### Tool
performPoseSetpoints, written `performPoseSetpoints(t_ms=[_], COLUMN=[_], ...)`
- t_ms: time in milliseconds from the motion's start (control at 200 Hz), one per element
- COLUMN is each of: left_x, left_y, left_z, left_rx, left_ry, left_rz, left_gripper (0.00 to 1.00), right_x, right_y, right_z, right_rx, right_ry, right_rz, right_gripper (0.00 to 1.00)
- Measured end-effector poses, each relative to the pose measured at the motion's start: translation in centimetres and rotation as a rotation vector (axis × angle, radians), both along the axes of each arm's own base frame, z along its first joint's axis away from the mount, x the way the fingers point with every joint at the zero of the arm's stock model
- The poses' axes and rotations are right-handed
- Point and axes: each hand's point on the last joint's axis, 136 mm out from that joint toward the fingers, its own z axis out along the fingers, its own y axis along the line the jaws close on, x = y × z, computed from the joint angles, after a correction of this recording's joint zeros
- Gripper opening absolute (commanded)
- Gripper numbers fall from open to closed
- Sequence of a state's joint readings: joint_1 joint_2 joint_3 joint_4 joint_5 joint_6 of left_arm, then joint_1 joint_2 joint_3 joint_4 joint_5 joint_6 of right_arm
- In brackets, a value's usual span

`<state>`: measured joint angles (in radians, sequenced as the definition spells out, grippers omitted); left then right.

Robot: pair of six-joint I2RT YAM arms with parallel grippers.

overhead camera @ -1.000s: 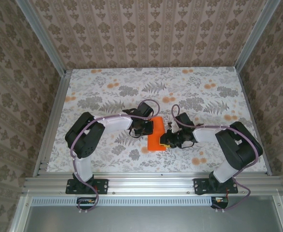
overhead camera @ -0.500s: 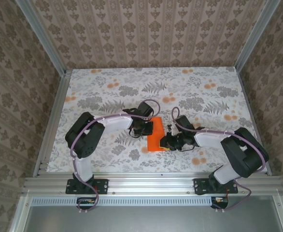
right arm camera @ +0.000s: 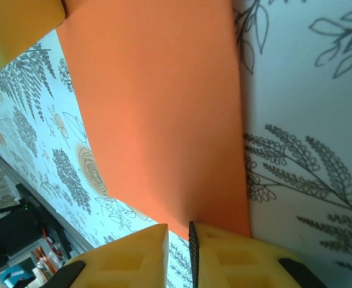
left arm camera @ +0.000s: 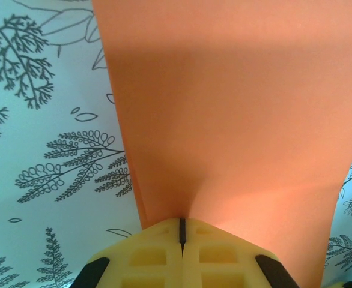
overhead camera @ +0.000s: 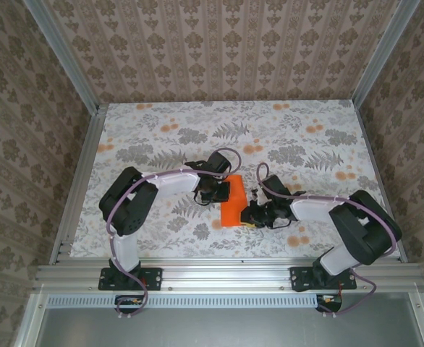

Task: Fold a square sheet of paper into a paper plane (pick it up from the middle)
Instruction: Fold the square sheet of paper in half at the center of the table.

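The square sheet of paper (overhead camera: pixel 234 208) is bright orange and sits mid-table between my two grippers. My left gripper (overhead camera: pixel 217 192) is at its far left side. In the left wrist view that gripper (left arm camera: pixel 181 223) is shut on the sheet (left arm camera: pixel 236 120), which creases and rises away from the pinched edge. My right gripper (overhead camera: pixel 250 215) is at the sheet's near right edge. In the right wrist view its jaws (right arm camera: pixel 178 231) stand a narrow gap apart. The sheet's (right arm camera: pixel 158 120) edge ends against the inner face of one yellow finger (right arm camera: pixel 224 246), and table shows through the gap.
The floral tablecloth (overhead camera: pixel 306 144) covers the table. Aluminium rails (overhead camera: pixel 82 181) and patterned walls enclose it on three sides. A yellow finger of the left gripper (right arm camera: pixel 20 24) shows at the top left of the right wrist view.
My right gripper has edged toward the near side of the table and its jaws have narrowed a little. The left gripper has kept its hold and place.
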<state>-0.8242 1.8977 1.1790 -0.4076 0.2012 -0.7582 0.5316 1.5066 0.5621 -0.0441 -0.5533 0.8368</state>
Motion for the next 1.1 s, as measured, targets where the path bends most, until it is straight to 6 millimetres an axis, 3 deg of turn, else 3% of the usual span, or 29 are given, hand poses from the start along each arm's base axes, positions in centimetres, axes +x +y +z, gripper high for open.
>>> performPoseSetpoints(t_ms=[90,245,390,600,895,1100], left_x=[0.0,0.0,0.0,0.0,0.0,0.0], left_y=[0.0,0.0,0.0,0.1,0.3,0.4], left_z=[0.0,0.0,0.0,0.0,0.0,0.0], left_rx=[0.001,0.001,0.002,0.006,0.020,0.027], left_ry=[-0.001,-0.002,-0.003,-0.003,-0.007,-0.005], left_rz=[-0.003,-0.007,-0.010,-0.016,-0.016,-0.015], left_gripper=[0.00,0.00,0.00,0.00,0.00,0.00], right_x=[1.6,6.4,9.4,9.9,10.4,12.5], right_y=[-0.3,-1.0,-0.1,0.2,0.3,1.1], right_z=[1.0,2.9,2.2,-0.5,-0.1,2.3], right_rx=[-0.011,0.013,0.028,0.000,-0.013,0.011], right_ry=[-0.040,-0.126,-0.130,-0.077,-0.078,-0.137], right_rz=[-0.028,-0.105,-0.116,-0.101,-0.083,-0.073], right_gripper=[0.19,0.19,0.19,0.19,0.21,0.21])
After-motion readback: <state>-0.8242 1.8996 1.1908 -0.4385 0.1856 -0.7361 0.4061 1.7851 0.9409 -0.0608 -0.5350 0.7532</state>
